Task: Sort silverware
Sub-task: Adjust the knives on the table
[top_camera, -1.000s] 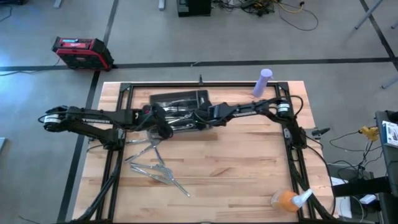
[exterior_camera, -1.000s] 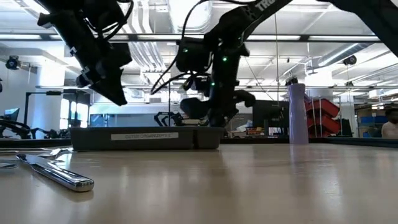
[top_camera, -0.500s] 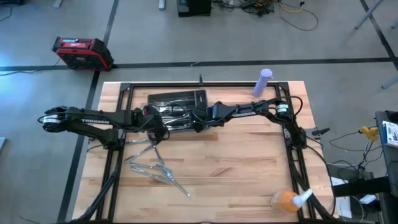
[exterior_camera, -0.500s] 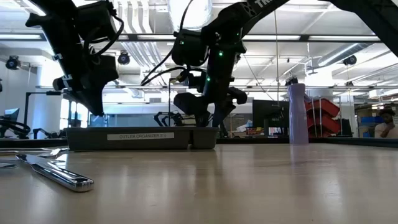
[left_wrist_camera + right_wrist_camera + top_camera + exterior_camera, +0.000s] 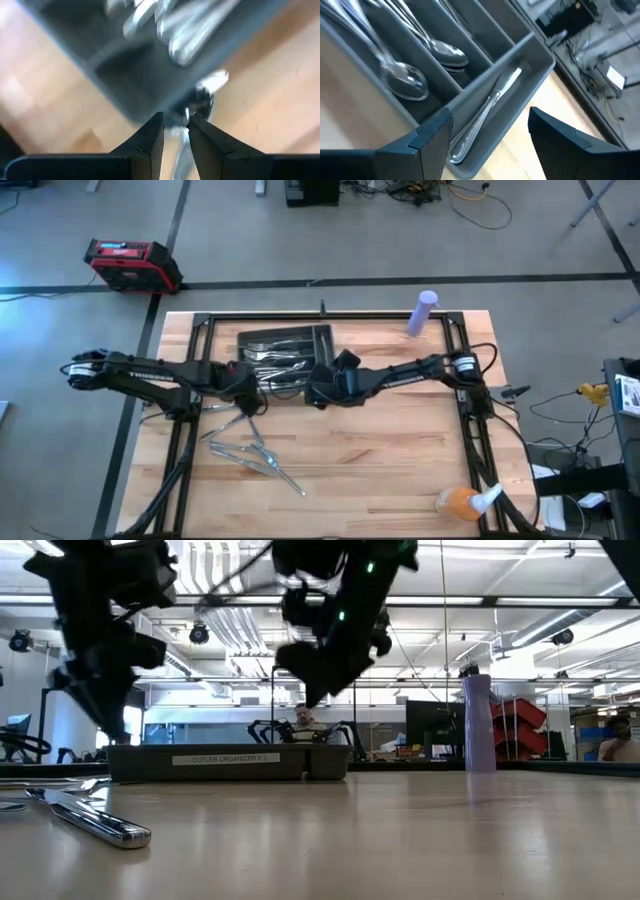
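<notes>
The dark grey tray (image 5: 285, 332) stands at the table's far middle, with sorted silverware (image 5: 280, 355) in its compartments. In the right wrist view spoons (image 5: 405, 80) lie in the long slots and one piece (image 5: 490, 107) in the cross slot. More silverware (image 5: 245, 445) lies loose on the wood, near left. My left gripper (image 5: 176, 122) hangs off the tray's near left corner, its fingers a narrow gap apart, above a spoon (image 5: 205, 97) that lies beside the tray. My right gripper (image 5: 490, 130) is open and empty, raised at the tray's near right corner.
A purple bottle (image 5: 424, 312) stands at the far right. An orange object (image 5: 455, 502) sits at the near right corner. A black frame rail (image 5: 330, 315) runs around the table. One loose piece (image 5: 95, 823) lies close to the low camera. The table's near right is bare wood (image 5: 400, 450).
My right gripper has drawn out of the tray, rising and going toward the near edge. My left gripper has gone down and toward the table's left and near edges, away from the tray. The tray has slid a little toward the left edge.
</notes>
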Controlling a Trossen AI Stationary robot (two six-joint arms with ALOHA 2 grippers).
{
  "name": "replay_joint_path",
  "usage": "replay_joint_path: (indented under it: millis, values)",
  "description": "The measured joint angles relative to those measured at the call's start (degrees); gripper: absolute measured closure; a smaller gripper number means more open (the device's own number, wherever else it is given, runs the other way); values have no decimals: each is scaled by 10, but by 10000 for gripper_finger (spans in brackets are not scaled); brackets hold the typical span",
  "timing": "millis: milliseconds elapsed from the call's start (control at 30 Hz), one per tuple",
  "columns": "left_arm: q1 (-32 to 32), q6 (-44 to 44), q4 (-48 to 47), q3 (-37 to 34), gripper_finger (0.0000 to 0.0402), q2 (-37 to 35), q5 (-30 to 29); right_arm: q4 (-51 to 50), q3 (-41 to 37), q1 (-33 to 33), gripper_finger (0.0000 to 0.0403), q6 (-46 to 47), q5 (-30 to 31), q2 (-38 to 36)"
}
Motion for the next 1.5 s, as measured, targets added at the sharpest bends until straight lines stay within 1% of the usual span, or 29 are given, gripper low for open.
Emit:
replay_joint_path:
  millis: [100,233,267,300,367,400,433,500,533,567,600,667,733,800,867,967,1100,1200,1267,1333,1433,1500]
  values:
    - [-42,-53,-67,16,324,2,28,-1,0,18,173,-14,14,-22]
    - [-123,-140,-149,39,324,3,43,0,-9,36,183,-20,14,-41]
    - [-146,-163,-154,41,324,3,44,4,-17,42,185,-20,24,-46]
    - [-168,-182,-155,41,324,3,38,22,-31,51,188,-20,48,-52]
    - [-211,-210,-150,33,324,7,9,78,-80,73,193,-15,109,-75]
    - [-229,-234,-150,33,324,14,-13,112,-110,85,197,-10,125,-90]
    - [-247,-260,-150,33,324,21,-41,150,-145,96,201,-4,125,-110]
    - [-287,-318,-148,33,324,36,-107,237,-218,110,210,-2,89,-147]
    - [-304,-344,-142,32,324,46,-152,288,-257,116,215,-4,68,-167]
    - [-317,-371,-127,32,326,56,-190,338,-297,122,220,-10,50,-180]
    - [-326,-393,-108,31,330,66,-215,388,-333,127,226,-16,33,-191]
    - [-337,-422,-77,32,346,88,-236,482,-397,140,238,-25,9,-200]
    - [-343,-446,-59,32,371,119,-249,566,-444,154,251,-30,-4,-206]
    - [-350,-481,-57,31,393,161,-258,628,-477,160,266,-38,-4,-202]
    - [-352,-523,-77,31,397,206,-261,663,-500,168,280,-47,-3,-189]
    - [-354,-581,-87,31,401,275,-269,674,-513,178,303,-45,-4,-171]
    - [-353,-620,-94,31,401,346,-264,675,-517,184,330,-15,-4,-151]
    - [-351,-634,-92,31,401,381,-254,673,-518,187,347,4,-4,-141]
    - [-352,-636,-62,30,401,407,-254,682,-518,188,356,16,-4,-134]
    - [-351,-632,-31,32,401,422,-272,678,-518,187,363,20,-4,-126]
    - [-352,-606,30,36,401,442,-337,684,-518,186,370,18,-3,-125]
    - [-351,-595,59,52,401,451,-373,685,-518,186,374,17,-3,-126]
